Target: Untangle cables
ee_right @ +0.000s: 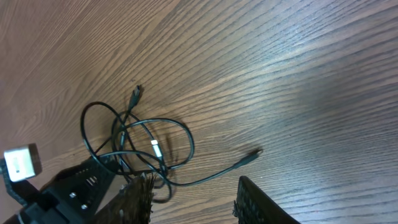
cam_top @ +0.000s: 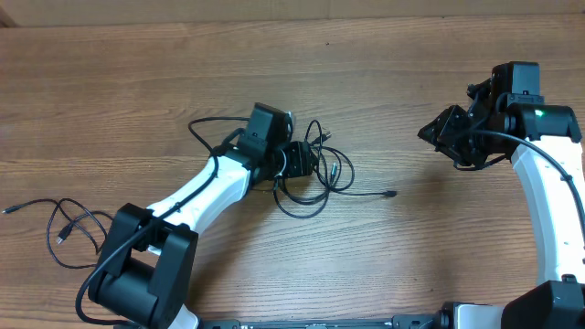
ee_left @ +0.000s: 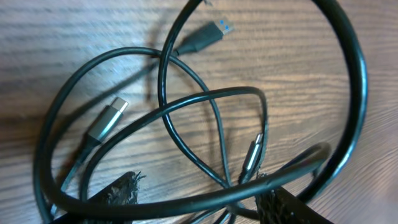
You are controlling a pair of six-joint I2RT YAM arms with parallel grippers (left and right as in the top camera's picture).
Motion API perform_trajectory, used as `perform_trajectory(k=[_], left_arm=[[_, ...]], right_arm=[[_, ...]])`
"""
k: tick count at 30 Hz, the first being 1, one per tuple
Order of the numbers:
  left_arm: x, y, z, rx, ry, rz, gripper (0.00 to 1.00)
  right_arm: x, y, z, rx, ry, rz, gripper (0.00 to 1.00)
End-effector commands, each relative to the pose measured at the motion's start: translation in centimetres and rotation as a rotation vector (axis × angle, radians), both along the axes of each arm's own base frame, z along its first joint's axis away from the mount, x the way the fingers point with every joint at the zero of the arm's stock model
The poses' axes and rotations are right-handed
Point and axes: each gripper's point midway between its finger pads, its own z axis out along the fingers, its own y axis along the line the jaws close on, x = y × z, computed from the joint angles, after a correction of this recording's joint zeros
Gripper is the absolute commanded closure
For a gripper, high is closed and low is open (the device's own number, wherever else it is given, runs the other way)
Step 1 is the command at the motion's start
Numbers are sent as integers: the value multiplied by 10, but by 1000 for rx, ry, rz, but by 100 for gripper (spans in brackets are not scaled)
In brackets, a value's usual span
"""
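A knot of thin black cables (cam_top: 331, 174) lies mid-table, one plug end (cam_top: 390, 194) trailing right. My left gripper (cam_top: 306, 163) is down at the knot's left side. In the left wrist view its fingers (ee_left: 127, 193) stand apart, so the left gripper (ee_left: 199, 200) is open, and one strand (ee_left: 205, 196) runs across both fingertips. Beyond them lie loops (ee_left: 186, 106) and three plugs (ee_left: 211, 34). A separate cable (cam_top: 69, 224) lies at the far left. My right gripper (cam_top: 428, 133) hangs open to the right, away from the knot (ee_right: 143, 140), with nothing between its fingers (ee_right: 140, 199).
The wooden table (cam_top: 411, 55) stretches across the whole view. My left arm (cam_top: 196, 196) crosses from the front left to the knot. The right arm (cam_top: 548, 183) stands along the right edge.
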Motion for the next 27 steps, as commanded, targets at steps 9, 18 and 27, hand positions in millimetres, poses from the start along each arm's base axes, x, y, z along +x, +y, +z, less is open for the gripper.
perform_trajectory(k=[9, 18, 27], left_arm=[[-5, 22, -10, 148, 32, 80, 41], [-14, 4, -4, 54, 64, 21, 29], [-23, -17, -1, 42, 43, -35, 31]], right_arm=[[2, -1, 0, -19, -14, 22, 55], [3, -1, 1, -20, -21, 22, 53], [3, -1, -4, -25, -22, 35, 52]])
